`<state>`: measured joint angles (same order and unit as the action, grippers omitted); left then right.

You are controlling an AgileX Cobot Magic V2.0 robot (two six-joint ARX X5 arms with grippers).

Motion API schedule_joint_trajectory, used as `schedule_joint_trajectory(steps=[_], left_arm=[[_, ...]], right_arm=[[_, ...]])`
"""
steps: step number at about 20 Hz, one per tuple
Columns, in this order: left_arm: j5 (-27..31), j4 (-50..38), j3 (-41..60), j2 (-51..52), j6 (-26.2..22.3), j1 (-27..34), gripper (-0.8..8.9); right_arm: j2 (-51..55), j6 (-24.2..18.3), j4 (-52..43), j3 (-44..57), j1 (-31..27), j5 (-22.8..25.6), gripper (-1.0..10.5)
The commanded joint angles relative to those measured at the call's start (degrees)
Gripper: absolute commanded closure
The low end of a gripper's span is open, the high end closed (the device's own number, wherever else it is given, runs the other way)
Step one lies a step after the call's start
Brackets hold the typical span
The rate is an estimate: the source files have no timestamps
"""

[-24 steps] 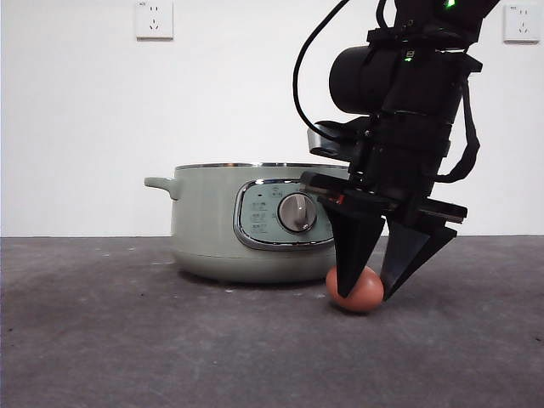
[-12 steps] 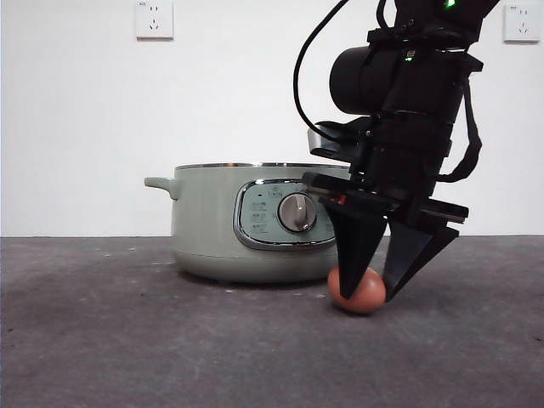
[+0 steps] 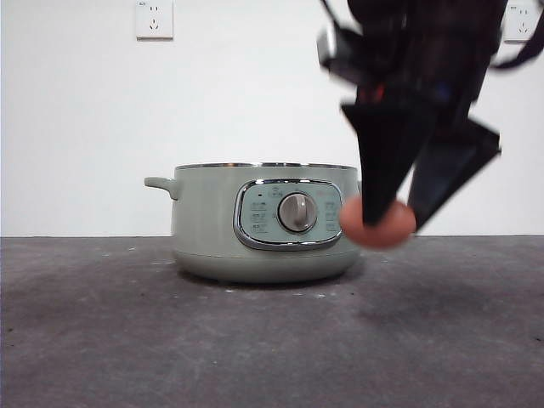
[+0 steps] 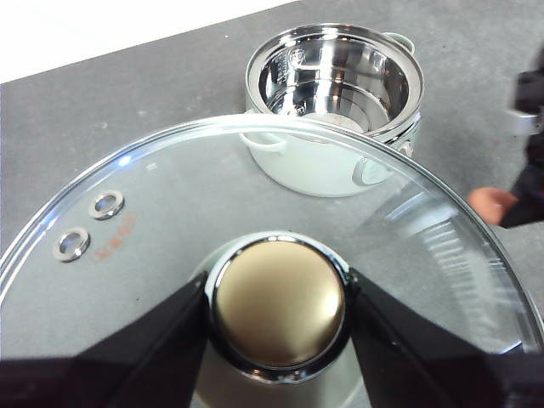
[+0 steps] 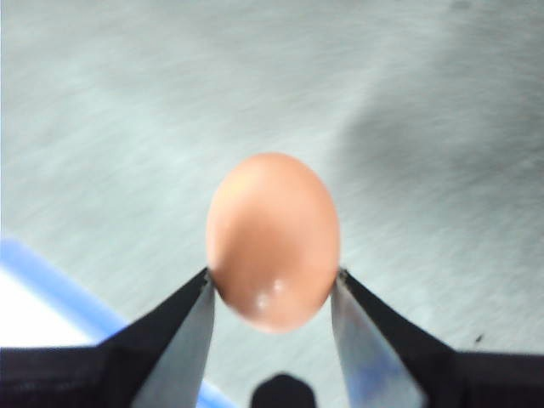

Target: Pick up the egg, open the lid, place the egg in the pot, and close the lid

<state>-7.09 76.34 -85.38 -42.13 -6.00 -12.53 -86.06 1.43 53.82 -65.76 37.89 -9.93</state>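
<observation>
In the front view, the right gripper hangs down from the top right, dark and blurred, its 2 jaws tapering downward and closed on the egg. The egg is clear of the table, just beside the pot on the side nearest the dial. The pot stands open on the table, its control panel facing the camera.

In the left wrist view, the left gripper has its 2 jaws pressed against either side of the knob of the lid, holding the glass lid above and apart from the pot, whose steel interior shows.

In the right wrist view, the right gripper pinches the egg between both jaws, its narrower end pointing away from the wrist, over blurred grey table.
</observation>
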Motion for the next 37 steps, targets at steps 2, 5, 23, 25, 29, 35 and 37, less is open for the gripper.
schedule_joint_trajectory(steps=[2, 5, 23, 25, 29, 35, 37], left_arm=[[-0.39, -2.67, -0.57, 0.52, -0.26, -0.02, 8.21], [-0.52, -2.64, -0.57, 0.5, -0.26, -0.04, 8.21], [-3.48, -2.23, -0.57, 0.48, -0.66, -0.04, 8.21], [-3.45, -2.16, -0.57, 0.48, -0.66, -0.04, 8.21], [-3.45, -1.9, -0.57, 0.48, -0.68, -0.04, 8.21], [-3.43, -1.05, -0.57, 0.48, -0.7, -0.04, 8.21], [-3.43, -1.05, -0.57, 0.48, -0.7, -0.04, 8.21]], right_arm=[[6.84, -0.22, -0.61, -2.14, 3.28, -0.31, 9.6], [7.39, -0.39, -1.9, -9.44, 3.39, 1.03, 9.6], [-41.51, -6.58, 2.78, -62.51, -8.63, 2.86, 9.6], [-43.69, -7.52, 2.67, -62.77, -8.66, 2.89, 9.6], [-46.88, -7.91, 2.21, -62.77, -8.61, 2.89, 9.6], [-49.57, -9.03, 3.63, -62.75, -8.59, 2.95, 9.6], [-50.99, -9.16, 4.87, -62.75, -8.59, 3.08, 9.6]])
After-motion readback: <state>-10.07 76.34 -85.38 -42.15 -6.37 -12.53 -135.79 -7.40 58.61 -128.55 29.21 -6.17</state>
